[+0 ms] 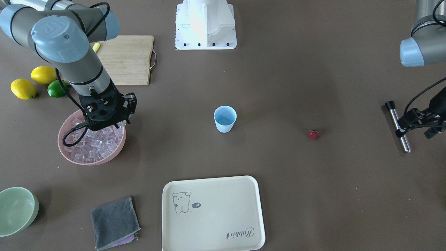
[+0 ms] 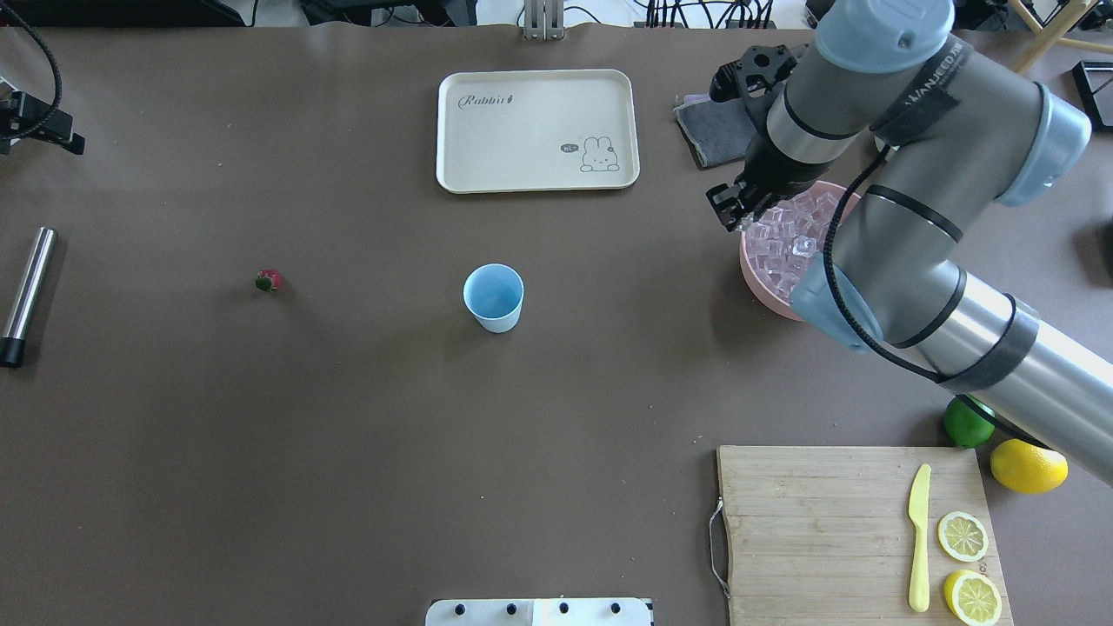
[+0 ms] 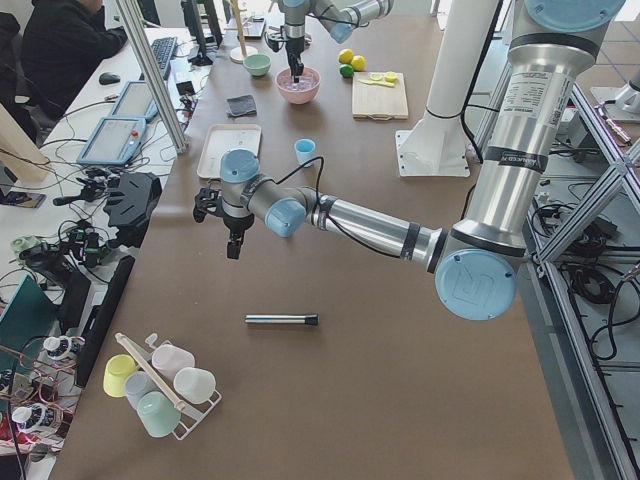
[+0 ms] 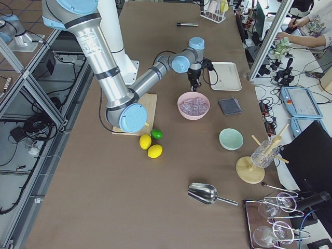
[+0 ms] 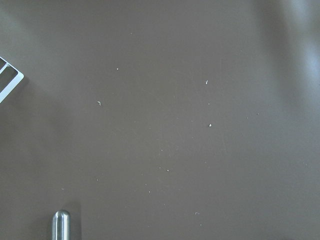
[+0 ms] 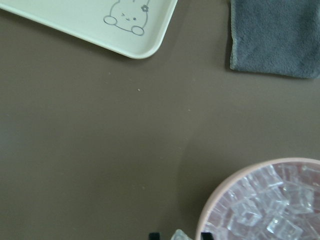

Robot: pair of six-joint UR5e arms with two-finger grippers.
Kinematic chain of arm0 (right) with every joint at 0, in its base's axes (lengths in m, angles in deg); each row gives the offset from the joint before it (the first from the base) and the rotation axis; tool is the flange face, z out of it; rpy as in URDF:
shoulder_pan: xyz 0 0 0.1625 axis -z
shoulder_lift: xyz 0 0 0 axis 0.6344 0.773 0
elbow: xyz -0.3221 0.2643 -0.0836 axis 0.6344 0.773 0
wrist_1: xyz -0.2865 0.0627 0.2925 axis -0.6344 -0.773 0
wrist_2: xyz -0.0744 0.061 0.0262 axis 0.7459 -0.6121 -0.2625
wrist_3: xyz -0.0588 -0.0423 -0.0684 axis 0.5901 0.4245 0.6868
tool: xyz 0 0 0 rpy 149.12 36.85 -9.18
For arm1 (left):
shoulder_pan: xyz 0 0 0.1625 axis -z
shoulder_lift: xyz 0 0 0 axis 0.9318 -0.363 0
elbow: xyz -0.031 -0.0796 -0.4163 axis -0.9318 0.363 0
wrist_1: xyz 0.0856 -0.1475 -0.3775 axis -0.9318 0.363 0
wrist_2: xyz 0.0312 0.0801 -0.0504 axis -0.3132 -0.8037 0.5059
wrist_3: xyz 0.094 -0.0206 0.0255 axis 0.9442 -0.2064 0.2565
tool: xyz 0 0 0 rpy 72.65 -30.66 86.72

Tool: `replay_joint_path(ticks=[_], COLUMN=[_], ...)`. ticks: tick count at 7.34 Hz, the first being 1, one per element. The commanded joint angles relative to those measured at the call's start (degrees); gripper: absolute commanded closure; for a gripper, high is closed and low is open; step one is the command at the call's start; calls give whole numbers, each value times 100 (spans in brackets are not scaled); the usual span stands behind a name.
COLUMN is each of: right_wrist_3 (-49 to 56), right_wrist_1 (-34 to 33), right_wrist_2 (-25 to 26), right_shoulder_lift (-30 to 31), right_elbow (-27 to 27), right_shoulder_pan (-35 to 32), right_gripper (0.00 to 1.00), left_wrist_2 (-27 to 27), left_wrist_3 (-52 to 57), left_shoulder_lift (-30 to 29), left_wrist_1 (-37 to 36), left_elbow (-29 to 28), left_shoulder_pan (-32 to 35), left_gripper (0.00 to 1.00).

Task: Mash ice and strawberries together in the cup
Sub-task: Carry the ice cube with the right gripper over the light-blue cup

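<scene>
The light-blue cup stands upright mid-table, also in the overhead view. The red strawberry lies alone on the table between the cup and my left gripper. Clear ice cubes fill a pink bowl. My right gripper hangs over the bowl's cup-side rim. In the right wrist view it is shut on one ice cube. My left gripper is open and empty at the table's end, beside a metal muddler.
A cream tray, a grey cloth and a pale green bowl sit on the operators' side. A cutting board, two lemons and a lime lie near the right arm. The robot base is behind the cup.
</scene>
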Motion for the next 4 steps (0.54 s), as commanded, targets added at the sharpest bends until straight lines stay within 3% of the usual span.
replay_joint_path(ticks=[1, 2, 4], right_wrist_3=[-1357, -2034, -2836], right_wrist_1=[-246, -220, 172], right_wrist_2=[50, 224, 978], right_shoulder_lift=[-1517, -2203, -2518], right_elbow=[825, 1396, 1918], right_shoulder_pan=[399, 636, 1320], right_gripper=[100, 100, 100], left_wrist_2=[0, 0, 0], left_wrist_3=[-36, -27, -27], left_shoulder_lift=[-13, -30, -30], left_wrist_1=[12, 12, 12], left_elbow=[5, -21, -39], left_shoulder_pan=[-23, -23, -58], left_gripper=[2, 2, 2])
